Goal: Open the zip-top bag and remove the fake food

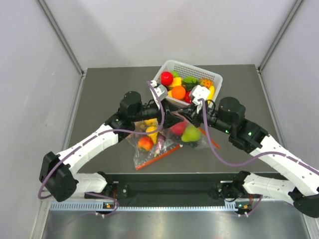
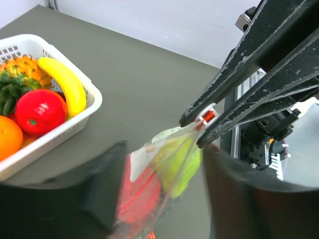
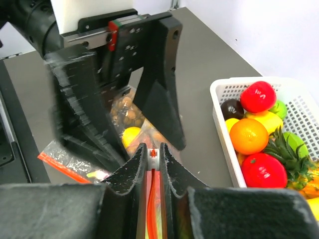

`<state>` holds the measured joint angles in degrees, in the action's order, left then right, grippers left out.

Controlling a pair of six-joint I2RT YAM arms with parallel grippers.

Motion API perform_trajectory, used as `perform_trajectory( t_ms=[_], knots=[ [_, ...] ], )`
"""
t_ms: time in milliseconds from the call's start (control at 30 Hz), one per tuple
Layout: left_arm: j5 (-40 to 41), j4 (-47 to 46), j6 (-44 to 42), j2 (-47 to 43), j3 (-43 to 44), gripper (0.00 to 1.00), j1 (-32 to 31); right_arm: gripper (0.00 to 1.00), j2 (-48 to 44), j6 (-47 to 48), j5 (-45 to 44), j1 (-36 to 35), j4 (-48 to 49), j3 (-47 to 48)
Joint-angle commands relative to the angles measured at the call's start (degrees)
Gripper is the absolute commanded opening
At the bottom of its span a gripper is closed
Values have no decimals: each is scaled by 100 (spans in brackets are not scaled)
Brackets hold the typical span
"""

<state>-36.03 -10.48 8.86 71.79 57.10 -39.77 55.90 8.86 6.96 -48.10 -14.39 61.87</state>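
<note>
**Zip-top bag** [image 1: 193, 138]: clear, crinkly plastic with an orange-red zip strip [image 1: 211, 140] along one edge. Its zip end, with a white slider [image 3: 153, 155], is lifted and pinched between the tips of the right gripper [image 3: 153, 152]. The body hangs slanting down towards the table.

**Fake food**, inside the bag:
- Red apple [image 1: 178, 128], glossy.
- Light-green pear [image 1: 191, 133], pressed against the apple.

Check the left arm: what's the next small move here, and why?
Probably close the left gripper on the top edge of the zip-top bag. Its fingers stand open on either side of the bag, while the right gripper is shut on the zip slider. The bag likely needs anchoring before the slider is pulled.
</note>
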Motion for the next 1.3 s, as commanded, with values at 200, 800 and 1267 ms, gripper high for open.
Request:
perform_trajectory(
  t_ms=[200, 800, 1267],
  knots=[
    [-712, -876, -52, 230, 56, 0, 48, 0, -193, -113, 473, 301, 174, -8],
    [-2505, -4145, 2611, 898, -349, 0, 822, 0, -633, -34, 719, 389, 191, -843],
    [-2558, -4033, 2656, 1004, -252, 0, 822, 44, -905, -201, 666, 389, 752, -1019]
  ],
)
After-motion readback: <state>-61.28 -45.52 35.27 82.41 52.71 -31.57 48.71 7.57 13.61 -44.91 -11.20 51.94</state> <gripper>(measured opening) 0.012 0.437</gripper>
